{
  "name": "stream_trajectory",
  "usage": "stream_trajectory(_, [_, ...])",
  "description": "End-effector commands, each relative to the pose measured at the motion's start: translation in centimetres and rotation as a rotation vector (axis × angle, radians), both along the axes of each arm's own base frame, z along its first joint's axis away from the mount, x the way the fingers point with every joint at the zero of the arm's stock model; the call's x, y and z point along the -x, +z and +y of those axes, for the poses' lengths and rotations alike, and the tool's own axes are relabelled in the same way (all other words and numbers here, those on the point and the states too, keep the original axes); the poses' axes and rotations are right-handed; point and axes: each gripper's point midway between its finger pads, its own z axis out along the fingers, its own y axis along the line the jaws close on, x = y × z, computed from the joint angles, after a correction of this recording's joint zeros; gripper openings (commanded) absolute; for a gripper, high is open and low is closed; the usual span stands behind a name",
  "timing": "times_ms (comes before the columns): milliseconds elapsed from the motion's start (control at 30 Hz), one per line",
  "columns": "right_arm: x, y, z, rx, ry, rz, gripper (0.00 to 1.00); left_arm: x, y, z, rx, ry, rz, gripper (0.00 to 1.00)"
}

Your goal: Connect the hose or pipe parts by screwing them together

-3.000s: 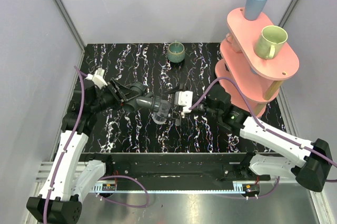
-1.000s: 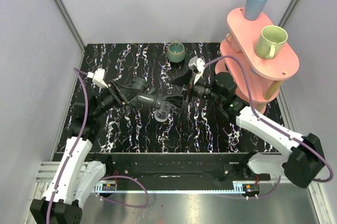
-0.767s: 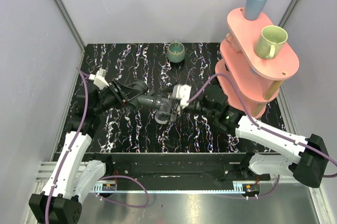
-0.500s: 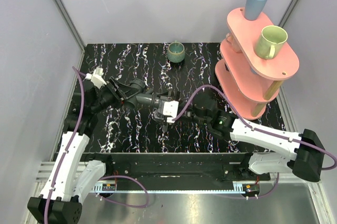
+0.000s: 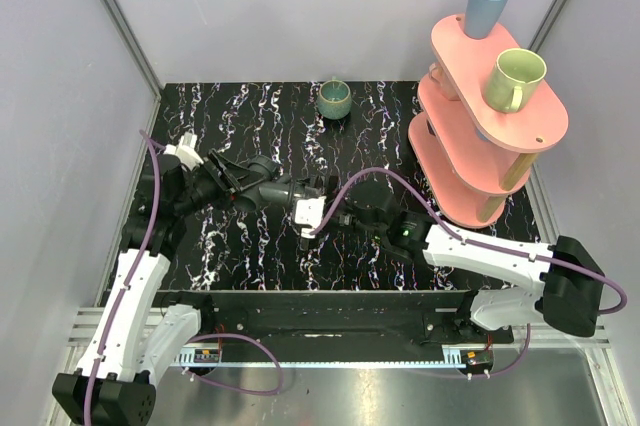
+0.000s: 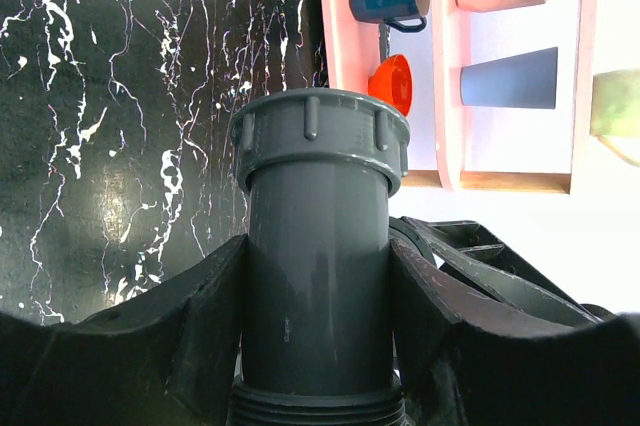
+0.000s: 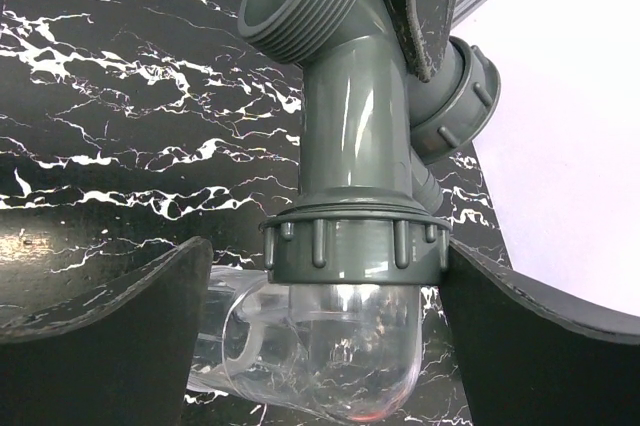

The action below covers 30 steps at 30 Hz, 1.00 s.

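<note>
The dark grey elbow pipe fitting (image 5: 272, 186) hangs above the table's middle left, and my left gripper (image 5: 248, 180) is shut on its straight section. In the left wrist view both fingers press the pipe (image 6: 318, 156) from either side. The clear threaded connector (image 7: 340, 346) sits under the fitting's ribbed nut (image 7: 355, 246), a clear side tube pointing left. My right gripper (image 7: 325, 251) is open and straddles that nut; the right finger is at the nut's edge, the left finger is apart. From above, the right gripper (image 5: 312, 204) covers the clear part.
A small green cup (image 5: 334, 98) stands at the table's back middle. A pink tiered rack (image 5: 490, 136) fills the back right, carrying a blue cup (image 5: 487, 6) and a green mug (image 5: 515, 79). Grey walls close in on both sides.
My right gripper swung from near the green cup down and left to the fitting's clear end, and its jaws now flank the nut. The left gripper kept the fitting almost still.
</note>
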Motion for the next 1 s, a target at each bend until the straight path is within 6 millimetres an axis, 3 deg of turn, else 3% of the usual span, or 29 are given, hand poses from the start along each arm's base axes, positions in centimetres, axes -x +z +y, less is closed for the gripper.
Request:
stream_trajectory(0, [0.7,0.3,1.0,-0.028,0.033,0.030,0.97,0.0,4.5,-0.8,0.081,-0.030,-0.126,0.00])
stream_trajectory(167, [0.9,0.1,1.7,-0.063,0.035,0.087,0.95,-0.1,5.1,-0.9,0.095,-0.033,-0.183,0.00])
stream_trajectory(267, [1.0,0.2,2.3,-0.097,0.033,0.157,0.88,-0.3,5.4,-0.8,0.076,-0.044,-0.253,0.00])
stream_trajectory(367, [1.1,0.9,2.7,-0.158,0.034,0.253,0.61,-0.2,4.9,-0.8,0.019,-0.072,-0.332,0.00])
stream_trajectory(400, [1.3,1.2,2.7,-0.179,0.052,0.283,0.41,-0.2,5.4,-0.8,0.010,-0.083,-0.393,0.00])
stream_trajectory(467, [0.3,1.9,2.2,-0.246,0.025,0.392,0.31,0.5,4.9,-1.1,-0.011,-0.125,-0.479,0.00])
stream_trajectory(500, [0.5,2.4,2.1,-0.264,0.062,0.446,0.23,0.8,5.9,-1.3,-0.008,-0.140,-0.565,0.00])
stream_trajectory(533, [0.3,3.3,1.9,-0.295,0.079,0.499,0.21,1.0,5.9,-1.3,-0.014,-0.150,-0.601,0.00])
stream_trajectory(567, [-1.2,4.0,1.0,-0.353,0.059,0.605,0.18,1.4,5.1,-1.3,-0.014,-0.158,-0.620,0.00])
stream_trajectory(633, [-1.0,4.7,0.7,-0.379,0.132,0.713,0.14,2.2,5.7,-1.8,0.000,-0.200,-0.706,0.00])
stream_trajectory(667, [-1.7,5.4,0.2,-0.418,0.134,0.775,0.14,2.4,4.9,-2.0,0.006,-0.217,-0.705,0.00])
stream_trajectory(700, [-1.4,5.2,0.1,-0.407,0.173,0.825,0.14,2.7,5.6,-2.2,0.015,-0.236,-0.758,0.00])
stream_trajectory(800, [-2.3,5.4,-0.4,-0.437,0.198,0.966,0.19,3.2,4.9,-2.7,0.035,-0.287,-0.749,0.00])
stream_trajectory(867, [-2.7,5.5,-0.8,-0.463,0.198,1.041,0.32,3.1,4.9,-2.7,0.009,-0.296,-0.753,0.00])
stream_trajectory(933, [-3.2,5.3,-1.3,-0.478,0.175,1.065,0.37,2.9,4.2,-2.5,-0.029,-0.290,-0.721,0.00])
stream_trajectory(967, [-3.3,5.1,-1.4,-0.479,0.156,1.064,0.51,2.7,4.6,-2.4,-0.041,-0.280,-0.719,0.00])
